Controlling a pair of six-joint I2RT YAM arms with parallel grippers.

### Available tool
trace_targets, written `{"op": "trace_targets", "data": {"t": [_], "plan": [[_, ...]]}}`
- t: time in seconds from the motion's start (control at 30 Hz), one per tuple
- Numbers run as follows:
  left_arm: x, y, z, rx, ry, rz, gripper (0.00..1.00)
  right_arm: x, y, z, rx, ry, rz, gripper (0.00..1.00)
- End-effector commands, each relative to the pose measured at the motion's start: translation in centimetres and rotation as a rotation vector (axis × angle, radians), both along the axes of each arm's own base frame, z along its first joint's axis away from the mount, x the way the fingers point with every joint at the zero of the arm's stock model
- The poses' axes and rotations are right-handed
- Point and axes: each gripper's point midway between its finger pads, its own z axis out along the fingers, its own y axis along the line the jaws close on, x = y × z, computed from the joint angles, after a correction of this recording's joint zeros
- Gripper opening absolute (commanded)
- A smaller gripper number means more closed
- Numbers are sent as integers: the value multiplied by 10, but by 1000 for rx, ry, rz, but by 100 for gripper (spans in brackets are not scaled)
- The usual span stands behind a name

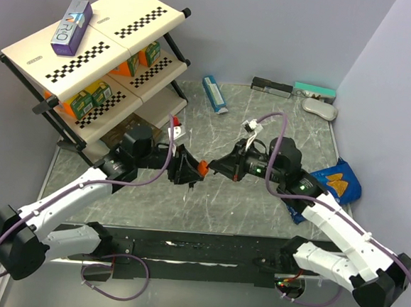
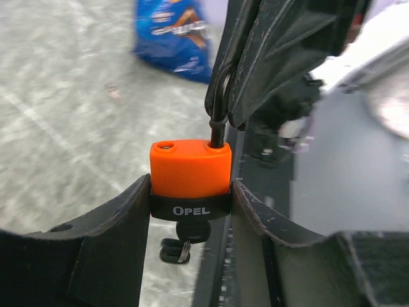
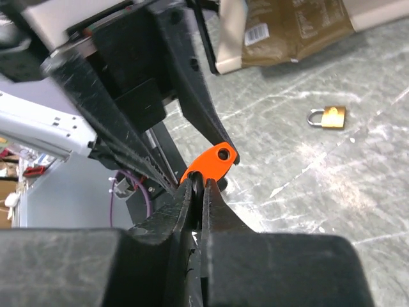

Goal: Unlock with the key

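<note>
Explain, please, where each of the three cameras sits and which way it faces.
Top external: above and behind the bases, facing down on the table; the left arm and right arm show whole.
Left wrist: on the left arm, looking along its own fingers, which clamp the orange padlock; the key hangs beneath.
Right wrist: on the right arm, looking past its own closed fingers at the left gripper; a brass padlock lies beyond.
Both wrist views share the orange padlock.
</note>
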Motion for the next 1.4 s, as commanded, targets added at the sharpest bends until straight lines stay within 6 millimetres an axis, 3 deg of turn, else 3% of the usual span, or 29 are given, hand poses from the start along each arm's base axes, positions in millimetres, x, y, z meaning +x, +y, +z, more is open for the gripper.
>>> {"op": "trace_targets", "data": {"t": [0.0, 0.03, 0.07, 0.2, 0.23, 0.4, 0.6, 0.67, 0.7, 0.73, 0.8, 0.9, 1.0, 1.1, 1.27, 1.37], "plan": [[39, 10, 8, 80, -110, 283, 1, 23, -1, 5, -27, 21, -100, 2], [42, 11, 5, 94, -110, 312, 1, 33, 0, 10, -34, 50, -143, 0], [47, 14, 2, 109, -101, 355, 1, 41, -9, -5, -96, 108, -225, 0], [61, 21, -2, 138, -91, 502, 1, 61, -16, -22, -171, 205, -348, 0], [66, 24, -2, 142, -92, 544, 1, 63, -14, -31, -178, 233, -357, 0], [67, 18, -18, 197, -30, 567, 1, 70, -4, -41, -132, 264, -366, 0], [64, 12, -25, 201, 23, 569, 1, 74, -12, -52, -163, 290, -429, 2], [61, 7, -30, 176, 69, 559, 1, 72, -18, -58, -174, 293, -446, 16], [59, 4, -34, 170, 93, 548, 1, 71, -19, -60, -178, 297, -451, 39], [59, 0, -34, 148, 106, 547, 1, 67, -23, -66, -181, 306, -460, 49], [55, -2, -54, 162, 168, 555, 1, 66, -31, -76, -187, 306, -493, 67], [54, -6, -71, 177, 220, 560, 1, 63, -46, -92, -199, 297, -545, 81], [53, -11, -84, 201, 252, 548, 1, 63, -67, -102, -212, 262, -621, 92], [54, -25, -88, 185, 264, 500, 1, 69, -87, -104, -231, 224, -691, 94], [44, -59, -86, 122, 350, 371, 1, 75, -116, -90, -197, 146, -782, 97], [48, -79, -114, 185, 436, 345, 1, 73, -124, -85, -155, 125, -789, 98]]}}
